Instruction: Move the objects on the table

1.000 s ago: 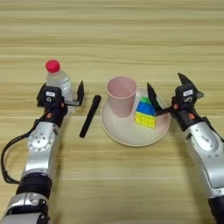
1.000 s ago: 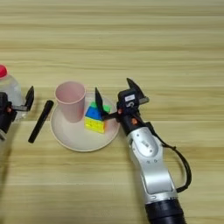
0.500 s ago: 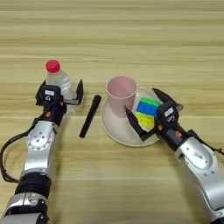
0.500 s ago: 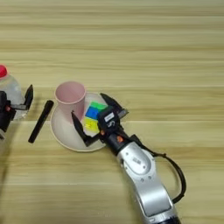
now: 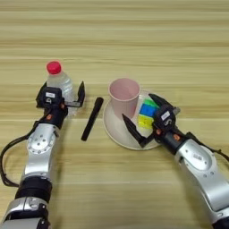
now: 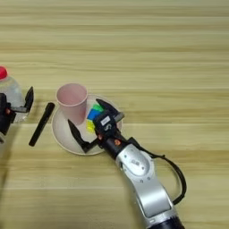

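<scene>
A pale pink cup (image 5: 124, 95) stands upright on the left part of a cream plate (image 5: 117, 132). Right beside it on the plate lies a cube (image 5: 146, 114) of blue, yellow and green faces. My right gripper (image 5: 145, 117) is open low over the plate, one finger (image 5: 132, 130) in front of the cube and the other behind it, close to the cup. The clear bottle with a red cap (image 5: 58, 82) stands upright on the table (image 5: 134, 40) at the left. My left gripper (image 5: 62, 95) is open with its fingers on either side of the bottle's lower part.
A black marker (image 5: 92, 118) lies on the wood between the bottle and the plate, pointing away from me. The plate's rim sits a finger's width from the marker.
My right gripper has swung left from beside the plate's right rim to over the plate, its fingers now straddling the cube. The left arm, bottle and cup have stayed put.
</scene>
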You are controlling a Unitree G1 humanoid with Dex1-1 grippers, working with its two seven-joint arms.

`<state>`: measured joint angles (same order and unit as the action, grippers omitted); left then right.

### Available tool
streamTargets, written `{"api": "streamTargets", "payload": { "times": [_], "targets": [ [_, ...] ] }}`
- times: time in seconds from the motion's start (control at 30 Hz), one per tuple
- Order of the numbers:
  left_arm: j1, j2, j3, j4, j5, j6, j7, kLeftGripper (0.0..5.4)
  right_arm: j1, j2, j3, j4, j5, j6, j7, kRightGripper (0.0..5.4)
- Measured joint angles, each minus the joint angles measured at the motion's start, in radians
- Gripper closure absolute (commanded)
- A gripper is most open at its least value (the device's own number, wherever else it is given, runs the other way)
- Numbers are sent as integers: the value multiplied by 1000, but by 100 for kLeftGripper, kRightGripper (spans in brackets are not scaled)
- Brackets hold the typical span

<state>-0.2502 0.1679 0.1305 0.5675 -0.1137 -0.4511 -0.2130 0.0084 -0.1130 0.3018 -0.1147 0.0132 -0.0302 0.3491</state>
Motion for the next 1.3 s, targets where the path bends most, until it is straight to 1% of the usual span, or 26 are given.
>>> {"api": "streamTargets", "payload": {
  "times": [0.2,0.5,0.9,1.17,1.3],
  "targets": [
    [0,-1,-2,0,1,0,5,2,-31,8,-5,53,-4,0,-13,0],
    [0,-1,-12,0,2,0,14,2,-75,20,-1,115,2,-1,14,0],
    [0,-1,-16,0,2,0,15,2,-126,55,-1,176,2,-2,13,0],
    [0,-1,-16,1,2,0,16,2,-184,78,-26,271,8,-9,13,0],
    [0,-1,-16,1,2,0,16,2,-193,89,-27,290,8,-22,15,0]
  ]
}}
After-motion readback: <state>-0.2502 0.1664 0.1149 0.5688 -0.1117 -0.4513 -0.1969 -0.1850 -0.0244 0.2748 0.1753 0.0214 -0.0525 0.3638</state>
